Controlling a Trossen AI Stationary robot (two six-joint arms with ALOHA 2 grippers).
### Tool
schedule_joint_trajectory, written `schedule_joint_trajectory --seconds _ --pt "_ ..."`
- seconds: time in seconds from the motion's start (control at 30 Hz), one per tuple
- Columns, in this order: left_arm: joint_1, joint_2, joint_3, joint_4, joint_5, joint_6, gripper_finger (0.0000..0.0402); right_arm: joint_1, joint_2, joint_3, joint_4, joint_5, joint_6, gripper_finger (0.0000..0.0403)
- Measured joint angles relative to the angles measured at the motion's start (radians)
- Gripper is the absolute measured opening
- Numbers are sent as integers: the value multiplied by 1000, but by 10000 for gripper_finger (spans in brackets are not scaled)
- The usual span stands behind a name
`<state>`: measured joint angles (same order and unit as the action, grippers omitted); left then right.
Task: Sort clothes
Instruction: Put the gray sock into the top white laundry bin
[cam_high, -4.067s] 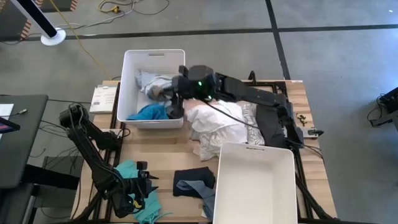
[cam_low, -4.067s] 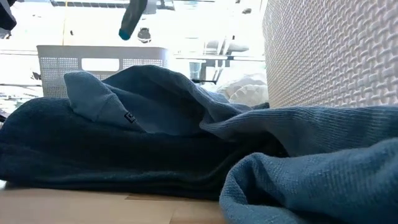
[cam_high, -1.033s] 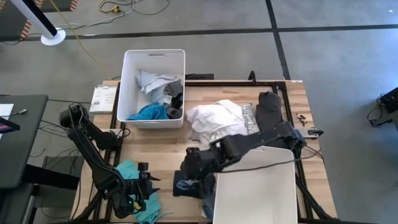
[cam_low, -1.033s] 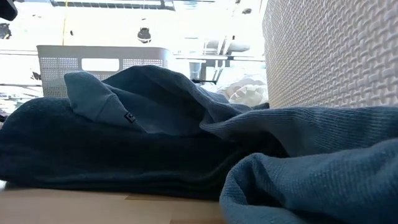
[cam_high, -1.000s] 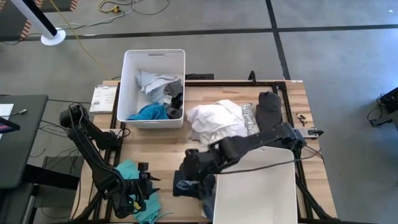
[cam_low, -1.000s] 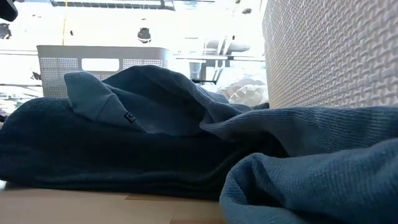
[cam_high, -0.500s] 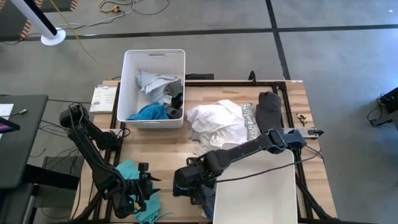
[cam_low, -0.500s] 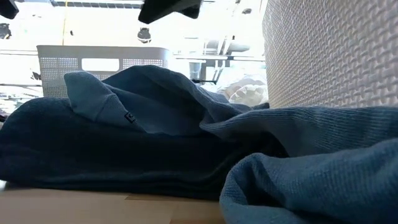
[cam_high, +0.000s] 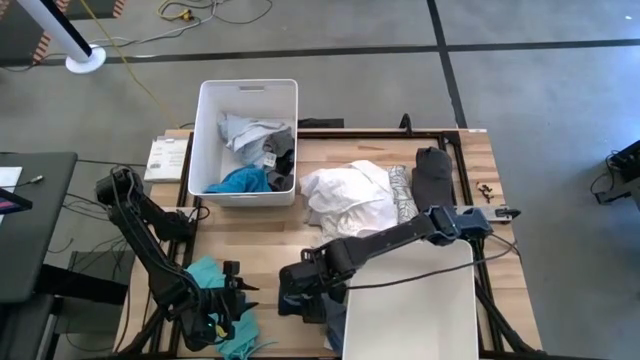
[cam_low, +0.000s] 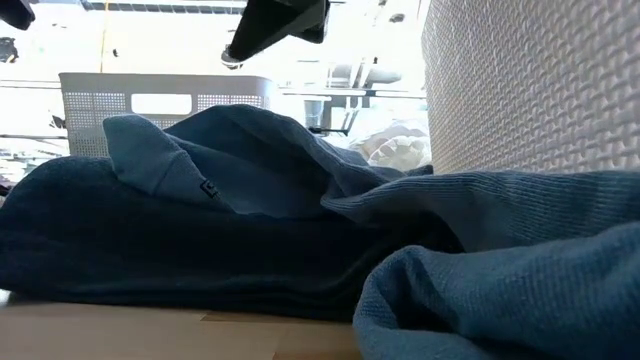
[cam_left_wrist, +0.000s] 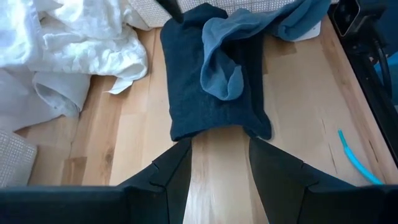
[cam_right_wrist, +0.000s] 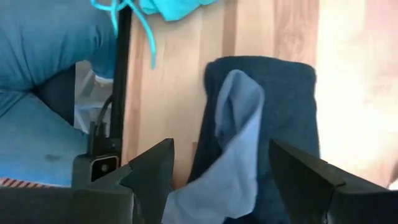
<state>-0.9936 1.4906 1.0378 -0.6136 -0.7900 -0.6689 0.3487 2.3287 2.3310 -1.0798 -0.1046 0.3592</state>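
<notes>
The right gripper (cam_high: 293, 285) hangs with its two dark fingers (cam_right_wrist: 152, 165) spread wide and nothing between them, poised directly above a folded dark blue knit garment (cam_high: 300, 298) that lies flat on the wooden table (cam_high: 250, 240). A lighter blue soft garment (cam_right_wrist: 233, 137) is draped over that dark piece beneath the gripper, trailing toward a white rectangular plastic bin (cam_high: 415, 300) just beside it, under the arm. Farther along the arm lies a crumpled white fabric heap (cam_high: 345, 195), with a grey-white patterned cloth (cam_high: 401, 195) and a dark grey garment (cam_high: 433, 175) past it. Well apart, across the table, a second white bin (cam_high: 208, 130) holds pale and blue clothes. The left gripper (cam_high: 228, 290) waits near the table's corner, fingers apart and empty, beside a teal garment (cam_high: 205, 275)
</notes>
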Motion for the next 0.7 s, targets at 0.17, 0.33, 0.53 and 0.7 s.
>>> schedule_joint_trajectory --seconds 0.17,0.33,0.53,0.7 --pt "0 0 0 0 -1 3 156 -12 0 0 9 1 0 276" --pt "0 0 0 -3 -3 7 156 2 53 1 47 -53 8 276" --pt "0 0 0 -2 -4 22 156 4 99 0 -20 -78 19 276" --pt "0 0 0 0 -4 22 156 1 117 0 -39 -76 19 276"
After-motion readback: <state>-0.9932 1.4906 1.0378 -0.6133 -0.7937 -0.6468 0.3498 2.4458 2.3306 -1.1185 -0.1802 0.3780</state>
